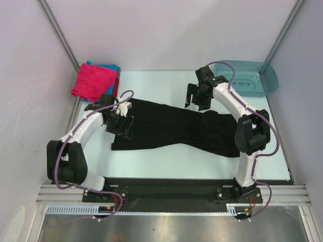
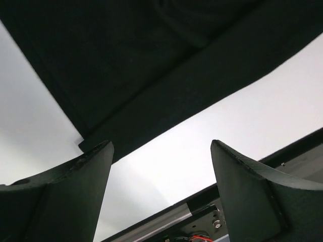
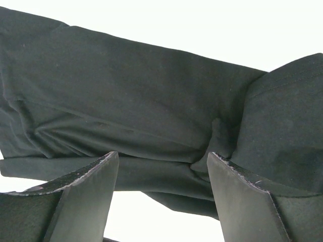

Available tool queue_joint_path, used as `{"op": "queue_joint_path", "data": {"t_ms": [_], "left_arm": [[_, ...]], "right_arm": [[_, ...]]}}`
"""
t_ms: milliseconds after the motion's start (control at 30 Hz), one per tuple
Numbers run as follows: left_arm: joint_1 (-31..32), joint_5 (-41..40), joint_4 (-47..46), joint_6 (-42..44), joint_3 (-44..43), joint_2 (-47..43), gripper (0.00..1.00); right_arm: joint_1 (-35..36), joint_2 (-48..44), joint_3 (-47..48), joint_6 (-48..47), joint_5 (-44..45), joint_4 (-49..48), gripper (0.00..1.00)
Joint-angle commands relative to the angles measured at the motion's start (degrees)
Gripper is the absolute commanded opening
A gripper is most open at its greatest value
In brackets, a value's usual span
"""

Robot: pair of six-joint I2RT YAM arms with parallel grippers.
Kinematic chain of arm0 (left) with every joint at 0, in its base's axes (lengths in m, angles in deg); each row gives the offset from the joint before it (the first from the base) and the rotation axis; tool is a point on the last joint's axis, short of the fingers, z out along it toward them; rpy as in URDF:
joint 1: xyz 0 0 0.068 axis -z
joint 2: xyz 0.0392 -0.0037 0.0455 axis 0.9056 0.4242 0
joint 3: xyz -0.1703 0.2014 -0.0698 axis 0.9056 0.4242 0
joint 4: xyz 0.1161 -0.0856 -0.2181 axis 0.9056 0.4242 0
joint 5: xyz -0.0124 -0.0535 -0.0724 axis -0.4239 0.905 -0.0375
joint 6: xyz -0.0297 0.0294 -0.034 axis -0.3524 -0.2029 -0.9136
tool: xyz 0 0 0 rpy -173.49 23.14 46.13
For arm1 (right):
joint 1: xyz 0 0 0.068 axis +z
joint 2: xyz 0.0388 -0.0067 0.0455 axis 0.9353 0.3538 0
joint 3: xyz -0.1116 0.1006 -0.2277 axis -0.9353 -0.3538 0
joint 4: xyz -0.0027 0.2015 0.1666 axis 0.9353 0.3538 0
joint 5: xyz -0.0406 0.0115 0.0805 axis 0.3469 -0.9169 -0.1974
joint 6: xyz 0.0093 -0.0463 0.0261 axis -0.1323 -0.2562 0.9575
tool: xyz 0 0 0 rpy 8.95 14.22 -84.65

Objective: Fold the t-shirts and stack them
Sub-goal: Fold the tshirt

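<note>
A large black t-shirt (image 1: 171,128) lies partly folded and rumpled across the middle of the table. My left gripper (image 1: 121,123) sits at its left edge, open. In the left wrist view the gripper (image 2: 161,146) has only bare table between its fingers, with the black t-shirt (image 2: 151,60) just beyond the tips. My right gripper (image 1: 194,96) hovers open over the shirt's far edge. In the right wrist view the gripper (image 3: 162,156) frames wrinkled folds of the black t-shirt (image 3: 141,101) without touching them. Folded magenta (image 1: 93,80), blue (image 1: 108,67) and red (image 1: 117,83) t-shirts are stacked at the back left.
A translucent teal basin (image 1: 247,76) stands at the back right corner. The white tabletop (image 1: 166,161) shows in front of the black shirt. A black metal rail (image 2: 242,176) runs along the near edge by the arm bases. Walls close in both sides.
</note>
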Motion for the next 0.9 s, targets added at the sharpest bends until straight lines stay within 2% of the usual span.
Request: {"op": "queue_joint_path", "data": {"t_ms": [0,267,467,867], "left_arm": [[0.03,4.85,0.79,4.16,0.19,-1.48,0.85],[0.03,4.33,-4.82,3.63,6.96,-0.69,0.81],[0.03,4.59,-4.39,4.6,4.86,3.52,0.79],[0.11,-3.14,-7.37,5.91,0.64,7.31,0.79]], "right_arm": [[0.28,0.77,1.39,0.81,-1.03,0.97,0.77],[0.28,2.09,2.71,0.54,-1.56,1.94,0.78],[0.19,2.09,2.45,0.28,-1.91,2.21,0.78],[-1.22,2.01,0.95,0.8,-3.05,1.94,0.78]]}}
